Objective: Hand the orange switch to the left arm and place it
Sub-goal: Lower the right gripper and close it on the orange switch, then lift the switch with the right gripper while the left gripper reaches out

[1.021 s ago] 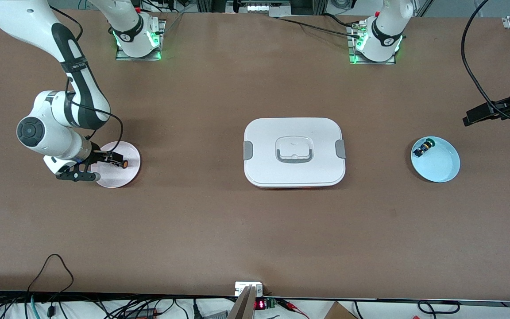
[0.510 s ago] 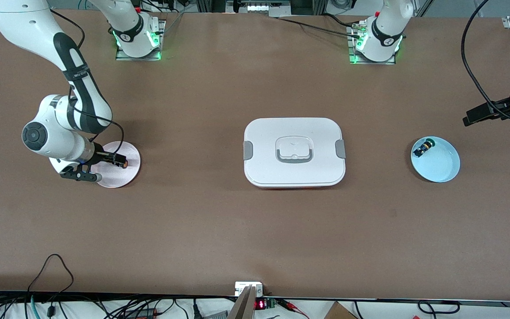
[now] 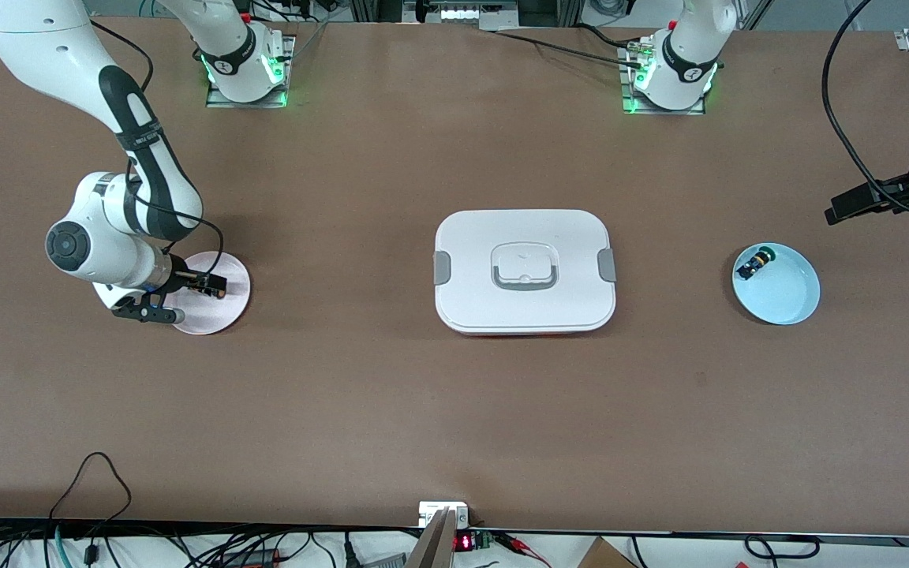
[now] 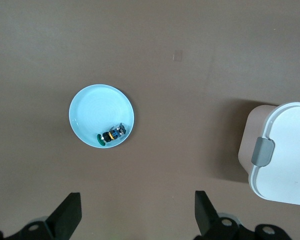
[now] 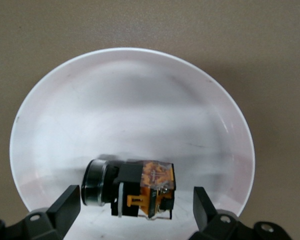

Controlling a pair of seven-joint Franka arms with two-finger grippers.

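A robotics lab is showing here. Two arms (image 3: 107,158) are standing bolted to a brown table (image 3: 454,410). Cables (image 3: 91,536) are trailing along its edge.

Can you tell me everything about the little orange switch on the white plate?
The orange switch is tiny, with a black plastic-looking body, clear orange blocks on one end and a round dark, silver-rimmed ring on the other. It lies on its side on the white plate, toward the right arm's end of the table. The right end effector is open, one finger on each side of it, not touching it.
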